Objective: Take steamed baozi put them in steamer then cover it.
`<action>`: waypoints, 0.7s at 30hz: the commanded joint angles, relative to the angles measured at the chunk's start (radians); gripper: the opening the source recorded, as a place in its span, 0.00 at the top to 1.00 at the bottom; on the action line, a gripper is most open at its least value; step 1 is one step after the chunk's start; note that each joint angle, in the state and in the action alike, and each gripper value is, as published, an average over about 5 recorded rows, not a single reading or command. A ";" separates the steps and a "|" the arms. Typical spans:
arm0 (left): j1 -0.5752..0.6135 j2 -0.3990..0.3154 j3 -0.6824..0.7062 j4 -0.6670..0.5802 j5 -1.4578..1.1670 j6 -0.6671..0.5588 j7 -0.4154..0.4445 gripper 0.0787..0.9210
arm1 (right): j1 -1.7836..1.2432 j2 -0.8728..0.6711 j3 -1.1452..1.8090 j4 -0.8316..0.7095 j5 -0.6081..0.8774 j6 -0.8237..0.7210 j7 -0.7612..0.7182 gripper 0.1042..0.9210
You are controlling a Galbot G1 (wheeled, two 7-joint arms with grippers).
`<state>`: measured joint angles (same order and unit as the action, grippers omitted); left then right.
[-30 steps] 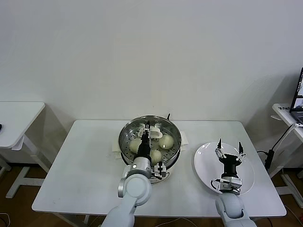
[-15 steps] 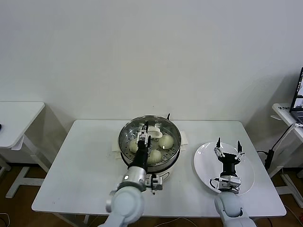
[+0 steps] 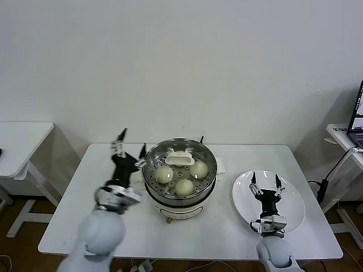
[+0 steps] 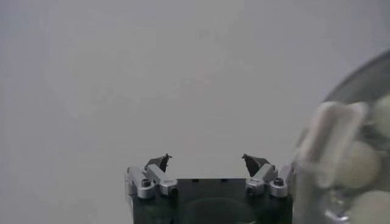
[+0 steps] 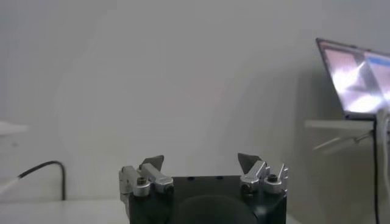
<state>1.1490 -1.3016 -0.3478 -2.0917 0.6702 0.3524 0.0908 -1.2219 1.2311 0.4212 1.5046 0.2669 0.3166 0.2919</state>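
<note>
The steel steamer (image 3: pixel 148 180) stands on its white base at the table's middle. The glass cover (image 3: pixel 153 162) with its cream handle (image 3: pixel 180 158) lies on the steamer. Under the glass I see three baozi (image 3: pixel 164 174). My left gripper (image 3: pixel 130 145) is open and empty, raised just left of the steamer, apart from it. In the left wrist view my left gripper (image 4: pixel 207 161) shows open, with the cover handle (image 4: pixel 329 140) and the baozi (image 4: pixel 359 164) blurred at the side. My right gripper (image 3: pixel 264 180) is open and empty above the white plate (image 3: pixel 295 218); it is also open in the right wrist view (image 5: pixel 201 161).
The white plate sits on the table's right part. A second white table (image 3: pixel 20 139) stands at the far left. A laptop (image 3: pixel 357 119) on a stand is at the far right, with a black cable (image 3: pixel 332 170) hanging near the table's right edge.
My left gripper has let go of the cover's handle and swung away to the left of the steamer. The cover stays on the steamer. The right gripper sank slightly over the plate.
</note>
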 commanded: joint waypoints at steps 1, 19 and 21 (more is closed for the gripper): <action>-0.016 0.058 -0.344 0.369 -0.781 -0.207 -0.046 0.12 | -0.041 -0.025 -0.022 0.059 0.102 -0.115 -0.075 0.12; 0.055 0.023 -0.273 0.370 -0.752 -0.340 0.067 0.12 | -0.071 -0.025 -0.013 0.055 0.119 -0.097 -0.092 0.12; 0.060 0.022 -0.270 0.366 -0.746 -0.342 0.079 0.12 | -0.076 -0.024 -0.009 0.056 0.118 -0.094 -0.094 0.12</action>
<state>1.1900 -1.2838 -0.5955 -1.7750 0.0062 0.0778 0.1262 -1.2819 1.2083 0.4096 1.5524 0.3701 0.2320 0.2141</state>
